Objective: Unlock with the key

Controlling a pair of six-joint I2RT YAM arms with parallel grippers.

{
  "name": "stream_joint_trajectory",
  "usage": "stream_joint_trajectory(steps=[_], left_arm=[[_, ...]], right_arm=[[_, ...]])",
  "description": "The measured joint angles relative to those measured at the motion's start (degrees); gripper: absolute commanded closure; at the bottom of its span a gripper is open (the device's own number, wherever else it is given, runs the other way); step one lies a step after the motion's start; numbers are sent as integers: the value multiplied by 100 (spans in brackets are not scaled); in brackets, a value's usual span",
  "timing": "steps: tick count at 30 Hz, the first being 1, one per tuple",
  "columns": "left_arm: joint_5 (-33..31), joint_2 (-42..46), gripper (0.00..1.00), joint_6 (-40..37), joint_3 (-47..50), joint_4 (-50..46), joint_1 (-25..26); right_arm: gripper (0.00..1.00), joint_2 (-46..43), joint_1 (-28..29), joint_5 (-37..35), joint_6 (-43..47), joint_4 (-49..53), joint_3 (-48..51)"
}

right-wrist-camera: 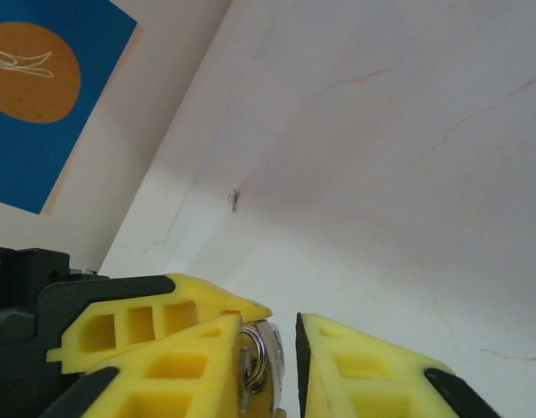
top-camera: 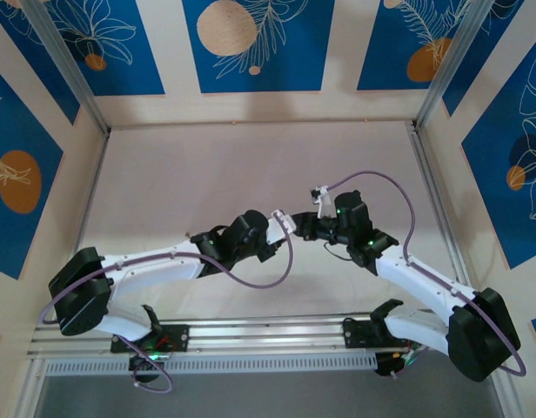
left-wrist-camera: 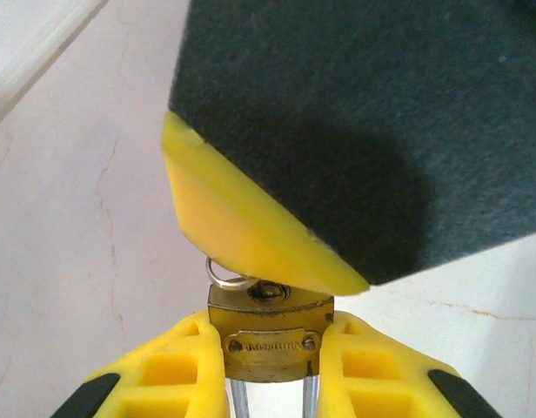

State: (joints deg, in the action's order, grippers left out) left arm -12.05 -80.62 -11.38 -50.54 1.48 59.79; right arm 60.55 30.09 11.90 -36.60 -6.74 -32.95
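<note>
Two arms meet near the middle of the pale tabletop [top-camera: 251, 165], under wall panels [top-camera: 255, 43] painted blue with orange discs and white leaf outlines. On the left side, the left end effector [top-camera: 283, 219] reaches toward the centre. Its wrist camera shows its yellow fingers [left-wrist-camera: 177, 366] closed tight on the two sides of a small brass-coloured padlock [left-wrist-camera: 266, 348], with the silver shackle legs [left-wrist-camera: 239, 402] running down between them. A riveted plate on the padlock's face carries a line of stamped lettering, too small and blurred to read. A thin silver ring [left-wrist-camera: 217, 272] sits at the upper left corner of the lock body, and a dark stub [left-wrist-camera: 268, 292] shows in the middle of its top face. The key itself is hidden there under a yellow finger with a black pad [left-wrist-camera: 355, 131]. On the right, the right end effector [top-camera: 301, 228] meets the left one tip to tip. Its own camera shows its jaws standing a narrow way apart, with silver rings lying against its left-hand finger [right-wrist-camera: 177, 374]. It does not have a hold on anything.
</note>
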Motion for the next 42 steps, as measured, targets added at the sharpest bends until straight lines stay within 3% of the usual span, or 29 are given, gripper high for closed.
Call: stream_joint_trajectory(steps=[13,16,20,23,33,42], left_arm=[[-11,-511,100,-350,-678,-999,0],[-116,-761,100,-540,-1025,-1471,0],[-278,-1088,100,-859,-1327,-2013,0],[-330,-1163,100,-1108,-1327,-2317,0],[-590,-1305,100,-1928,-1381,-2583,26],[-715,-1410,100,-2243,-1394,-2638,98]], right_arm=[[63,-581,-621,334,-168,378,-44],[69,-557,-741,319,-234,463,-4],[86,-363,-957,485,-431,339,334],[88,-33,-1080,800,-494,221,612],[78,1012,-1060,1858,-750,-986,848],[76,1639,-846,2264,-1071,-1884,861]])
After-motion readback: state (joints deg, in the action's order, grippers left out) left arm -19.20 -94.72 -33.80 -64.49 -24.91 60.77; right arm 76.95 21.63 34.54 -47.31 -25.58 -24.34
